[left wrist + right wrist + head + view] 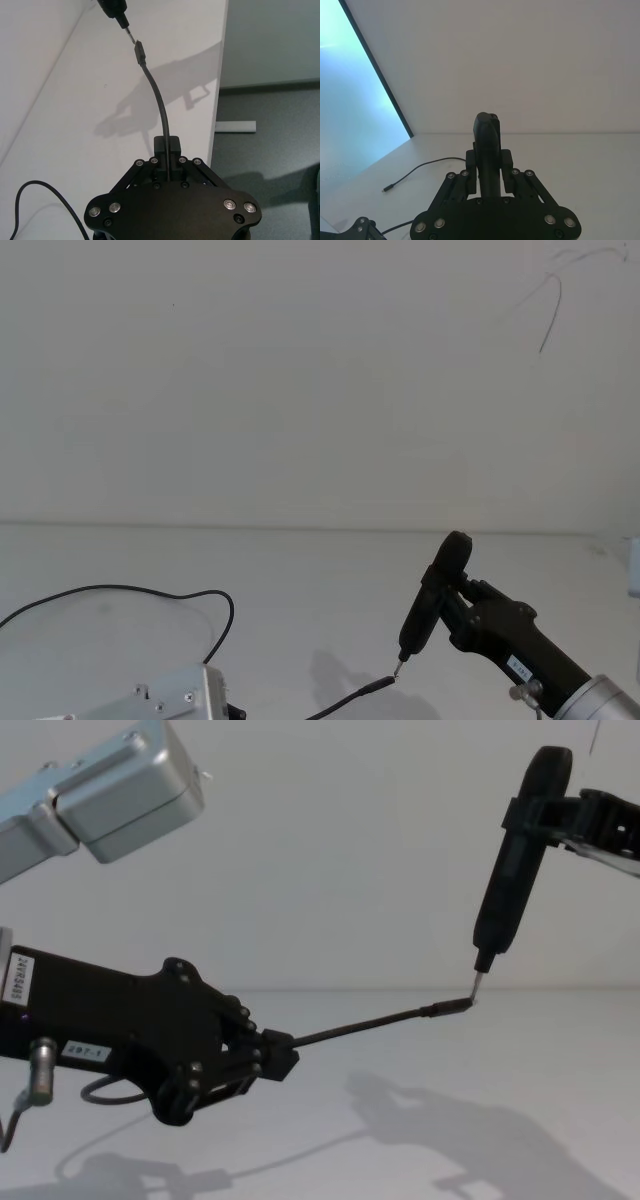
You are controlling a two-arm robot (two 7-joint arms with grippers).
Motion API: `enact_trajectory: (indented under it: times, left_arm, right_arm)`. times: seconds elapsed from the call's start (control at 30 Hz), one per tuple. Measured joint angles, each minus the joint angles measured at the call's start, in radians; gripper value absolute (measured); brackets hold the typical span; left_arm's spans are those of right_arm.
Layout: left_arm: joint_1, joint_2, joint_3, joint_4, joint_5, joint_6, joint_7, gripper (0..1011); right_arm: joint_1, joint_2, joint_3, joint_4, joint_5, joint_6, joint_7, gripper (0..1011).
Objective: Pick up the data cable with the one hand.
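Note:
My left gripper (280, 1055) is shut on the data cable (370, 1023), which sticks out forward from its closed fingers (169, 150) and is held above the white table. The cable (160, 100) ends in a small dark plug (139, 51). The rest of the cable (130, 590) loops over the table at the left. My right gripper (489, 167) is shut on a slim black pen-shaped tool (510, 870). The tool's metal tip (477, 982) touches the plug (450, 1007). In the head view the tool (435, 605) points down at the plug (375, 687).
The white table (300, 580) meets a plain wall behind. Its side edge (220, 75) drops to a grey floor. A free cable end (386, 189) lies on the table. A thin dark line (550, 320) hangs on the wall at the upper right.

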Motion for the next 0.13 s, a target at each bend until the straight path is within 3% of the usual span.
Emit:
enact_trajectory:
  times: [0.13]
  left_arm:
    - [0.000,0.000,0.000,0.000,0.000,0.000,0.000,42]
  right_arm:
    - [0.000,0.000,0.000,0.000,0.000,0.000,0.000,284]
